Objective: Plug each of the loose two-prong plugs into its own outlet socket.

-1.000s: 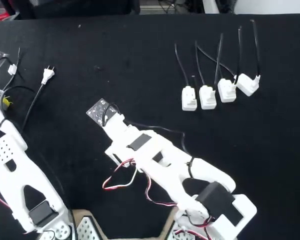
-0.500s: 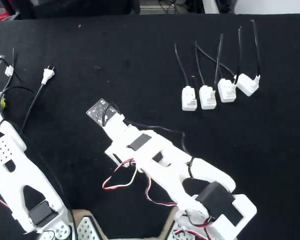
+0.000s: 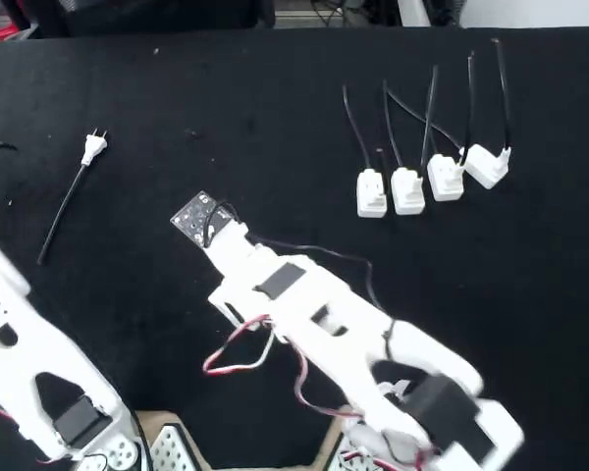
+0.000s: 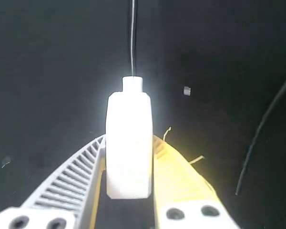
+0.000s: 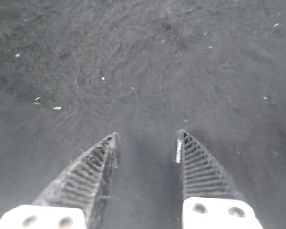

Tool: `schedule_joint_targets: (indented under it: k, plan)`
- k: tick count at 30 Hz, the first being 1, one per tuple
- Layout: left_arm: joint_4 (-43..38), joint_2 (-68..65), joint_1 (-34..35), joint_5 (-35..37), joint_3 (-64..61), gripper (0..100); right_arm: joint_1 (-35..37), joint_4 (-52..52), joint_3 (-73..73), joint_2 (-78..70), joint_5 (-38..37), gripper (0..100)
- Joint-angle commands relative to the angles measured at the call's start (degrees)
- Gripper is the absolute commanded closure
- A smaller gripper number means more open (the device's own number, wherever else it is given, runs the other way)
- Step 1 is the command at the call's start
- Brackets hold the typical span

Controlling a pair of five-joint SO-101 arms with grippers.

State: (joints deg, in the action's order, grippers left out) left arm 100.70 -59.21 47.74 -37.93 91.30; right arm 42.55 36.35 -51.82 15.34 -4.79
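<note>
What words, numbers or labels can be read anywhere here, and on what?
None can be read.
The white block in the left claw shows a blank face.
The small board on an arm's wrist has marks too small to read.
The sockets show no print.

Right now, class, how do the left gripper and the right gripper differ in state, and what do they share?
The left gripper is shut on a white connector with a thin cable; the right gripper is open and holds nothing. The left gripper's fingers press the connector's sides; the right gripper's fingers stand apart, with bare black table between them. Shared: ribbed, tapering fingers.
</note>
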Motion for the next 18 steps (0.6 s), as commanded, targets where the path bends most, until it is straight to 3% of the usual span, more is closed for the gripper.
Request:
schedule_joint_targets:
  k: [1, 5, 11, 18]
  plan:
    - [0.44, 16.00, 2.33, 6.51, -8.48, 97, -0.97, 0.97, -3.21, 10.86, -0.18, 82.8]
    - [0.44, 31.21, 2.24, 10.55, -29.93, 97, -7.65, -3.78, -9.36, 19.21, 0.18, 82.8]
    - [-0.26, 56.44, -6.02, 13.01, -71.25, 97, -11.69, -3.43, -11.74, 25.36, 4.48, 82.8]
    - [-17.05, 76.92, -20.35, 21.27, -113.89, 97, -11.78, -3.43, -11.91, 25.54, 4.84, 82.8]
